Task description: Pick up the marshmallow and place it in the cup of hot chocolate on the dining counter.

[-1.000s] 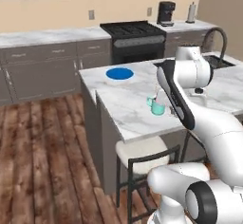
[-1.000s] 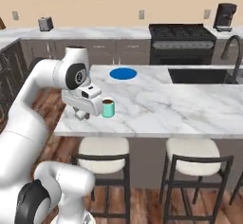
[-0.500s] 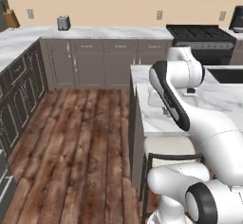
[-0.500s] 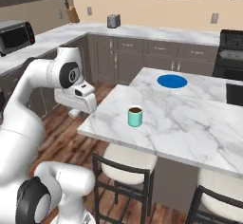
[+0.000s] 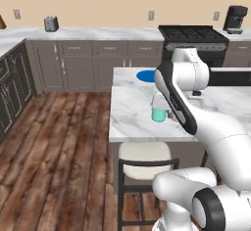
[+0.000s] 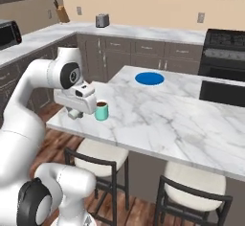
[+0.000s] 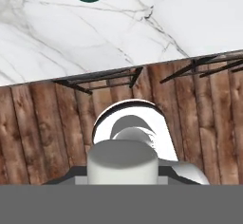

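Here, in the right base view, the white hand (image 6: pixel 76 109) is seen low over the near left corner of the veined marble desk (image 6: pixel 158 119), with the small glazed teal cup (image 6: pixel 101 110) of dark brown liquid just to its right and a flat round blue plate (image 6: pixel 149 78) farther back on the slab. In the hand view a soft-edged white cylinder, the marshmallow (image 7: pixel 122 163), is gripped between the fingers at the lower edge, above wooden floor planks (image 7: pixel 42 123) and beside the overhanging marble edge. A cushioned stool (image 5: pixel 144 157) is tucked below the desk.
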